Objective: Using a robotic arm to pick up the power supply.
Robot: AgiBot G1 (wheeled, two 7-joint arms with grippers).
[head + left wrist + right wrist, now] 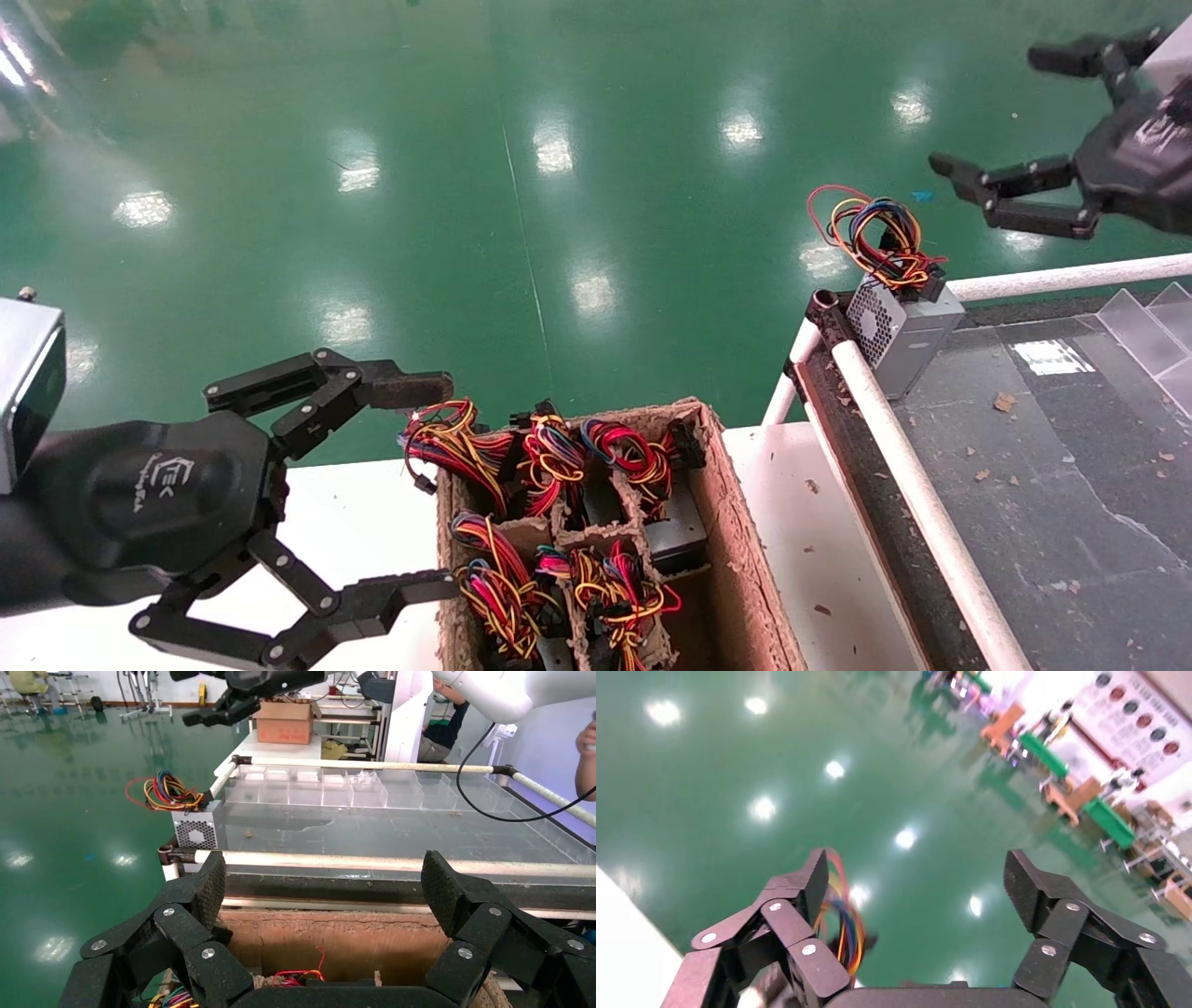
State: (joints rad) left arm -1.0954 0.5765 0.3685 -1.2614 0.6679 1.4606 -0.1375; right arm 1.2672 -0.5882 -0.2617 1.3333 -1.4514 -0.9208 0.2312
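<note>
A grey power supply [899, 331] with a perforated fan grille stands on the far left corner of the belt, its looped coloured wires [875, 233] on top. The left wrist view also shows this power supply [197, 831]. My right gripper [992, 112] hangs open above and beyond it, holding nothing. In the right wrist view only the wires [842, 910] show, beside one finger of the right gripper [918, 874]. My left gripper [433, 487] is open at the left side of a cardboard box [736, 522] holding several more units with wire bundles.
A white rail [922, 494] edges the black belt [1043, 485], with clear plastic dividers [1150, 326] at its right side. A white table [819, 540] carries the box. Green floor lies beyond. A person's hand [587, 748] shows at the edge of the left wrist view.
</note>
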